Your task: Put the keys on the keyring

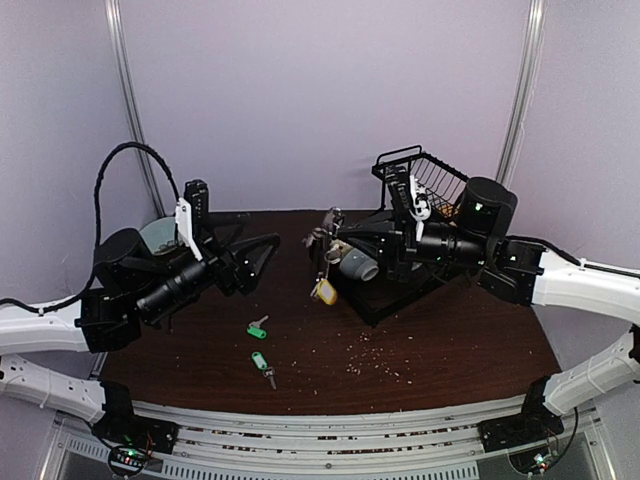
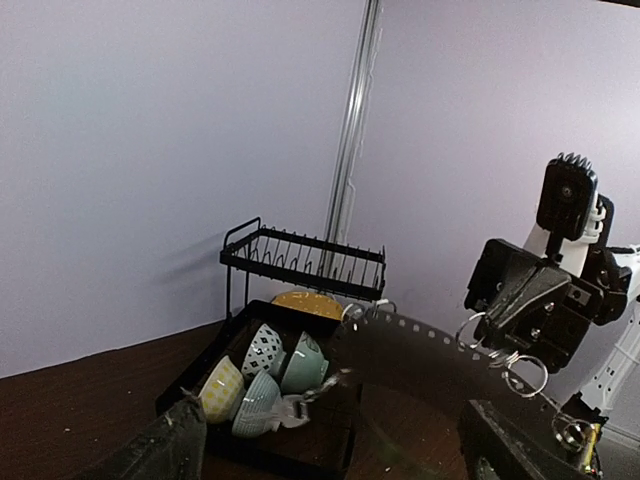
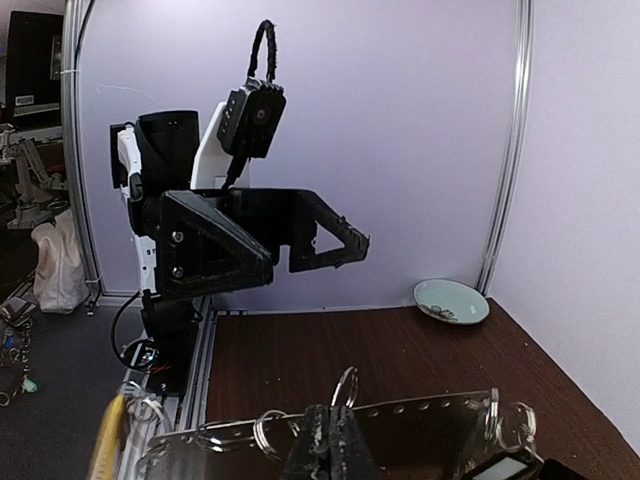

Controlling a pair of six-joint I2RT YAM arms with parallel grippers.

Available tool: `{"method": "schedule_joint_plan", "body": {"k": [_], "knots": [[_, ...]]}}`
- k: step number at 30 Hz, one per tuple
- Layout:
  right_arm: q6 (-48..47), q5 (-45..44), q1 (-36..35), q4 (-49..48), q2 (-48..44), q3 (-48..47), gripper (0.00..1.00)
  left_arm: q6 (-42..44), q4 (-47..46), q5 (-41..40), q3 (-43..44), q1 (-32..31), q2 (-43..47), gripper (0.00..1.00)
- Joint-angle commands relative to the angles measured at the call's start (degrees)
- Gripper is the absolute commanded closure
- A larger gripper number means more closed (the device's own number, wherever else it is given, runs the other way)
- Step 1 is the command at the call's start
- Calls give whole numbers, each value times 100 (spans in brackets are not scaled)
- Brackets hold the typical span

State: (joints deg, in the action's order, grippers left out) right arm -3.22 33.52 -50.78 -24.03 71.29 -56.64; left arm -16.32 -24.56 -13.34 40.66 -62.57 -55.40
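**Lavender walls, dark table: right pincer clamped on the ring, left pincer spread wide**

Lavender walls close in a dark brown wooden table [image 1: 450, 345]. Pale crumbs [image 1: 372, 350] are scattered over its near middle.

Nearest the arm bases, two keys lie flat on the wood left of centre. A green-tagged silver key [image 1: 258, 327] lies a little farther back, and a second green-tagged key [image 1: 262, 362] lies just nearer than it. They are close together but not touching, and neither gripper touches them.

Farther back, the left gripper [image 1: 265, 258] hangs above the table with its fingers far apart and nothing between them. It points at the right gripper [image 3: 330, 440]. That gripper's fingers are pressed together on a silver wire keyring [image 3: 345, 369], which is held off the table near the centre. The ring sits on a pale perforated band [image 3: 420, 412] that carries other small rings. A yellow-headed key [image 1: 325, 291] dangles below the right gripper.

At the far right stands a black wire dish rack [image 1: 425, 175] with patterned bowls [image 2: 265, 350] in its lower tray. At the far left rests a pale green plate [image 3: 451, 301].
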Motion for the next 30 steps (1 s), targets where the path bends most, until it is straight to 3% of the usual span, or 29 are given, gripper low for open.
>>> {"method": "schedule_joint_plan", "body": {"k": [1,5,8,12,14,18,20,25,30], "knots": [[-39,104,44,69,97,-132,100,229,251,-430,9,34,369,9],[-123,281,35,285,170,-195,100,413,259,-471,-206,34,790,11],[-131,589,41,367,289,-299,100,819,239,161,-197,34,717,25],[-164,1051,34,718,473,-562,100,1443,1003,1189,459,34,91,42],[-149,1203,13,740,511,-617,100,1695,1420,1596,807,34,-202,46],[-339,1234,-56,949,534,-678,100,1856,1860,1947,1307,29,-505,52],[-401,1297,-68,1075,544,-725,100,1911,1880,1936,1409,34,-437,60],[-535,1439,-86,1366,529,-788,100,2154,2381,2094,1649,42,-330,63],[-619,1601,-139,1534,576,-862,100,2495,3441,2604,2276,43,-855,55]]}}
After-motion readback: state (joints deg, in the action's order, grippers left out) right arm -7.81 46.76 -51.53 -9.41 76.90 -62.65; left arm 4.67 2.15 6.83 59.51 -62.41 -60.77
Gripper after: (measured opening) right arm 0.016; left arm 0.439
